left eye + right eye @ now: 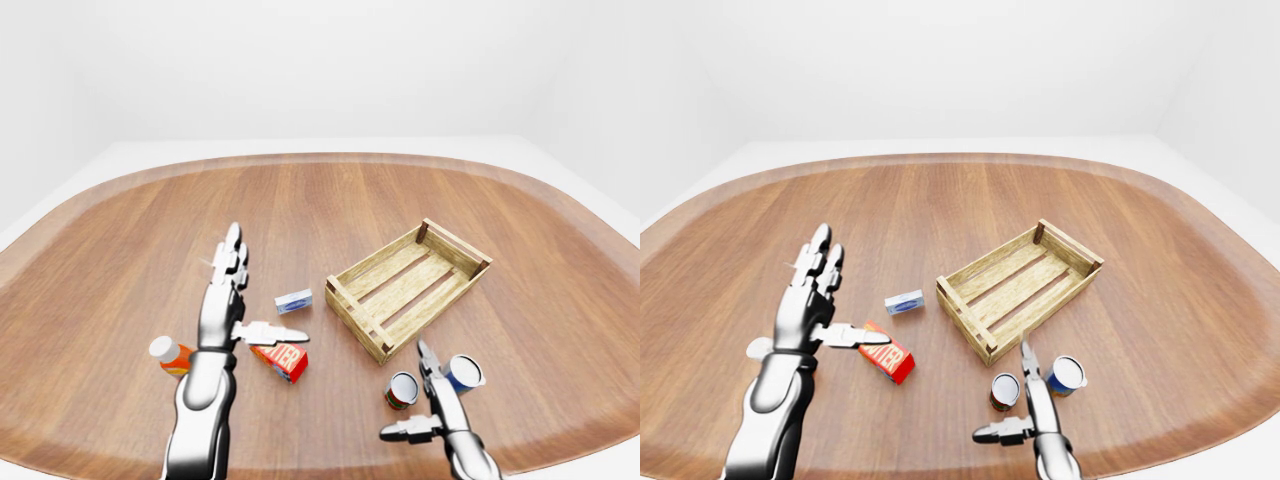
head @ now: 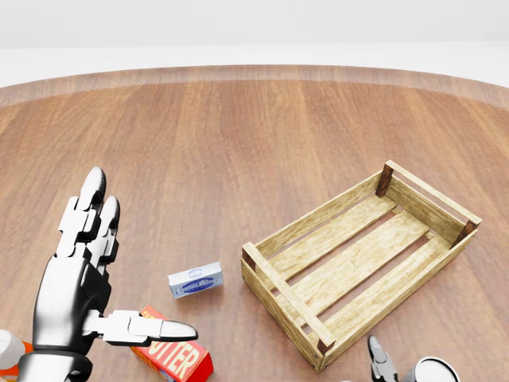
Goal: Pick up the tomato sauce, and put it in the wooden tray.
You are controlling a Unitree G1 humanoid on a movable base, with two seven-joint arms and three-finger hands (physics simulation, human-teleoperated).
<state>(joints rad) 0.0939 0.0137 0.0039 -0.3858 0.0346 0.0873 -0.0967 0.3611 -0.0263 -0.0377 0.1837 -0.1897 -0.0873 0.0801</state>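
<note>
right hand (image 1: 1025, 400) spread open, empty, beside the tomato sauce (image 1: 1005, 391); left hand (image 1: 812, 300) open too.
</note>
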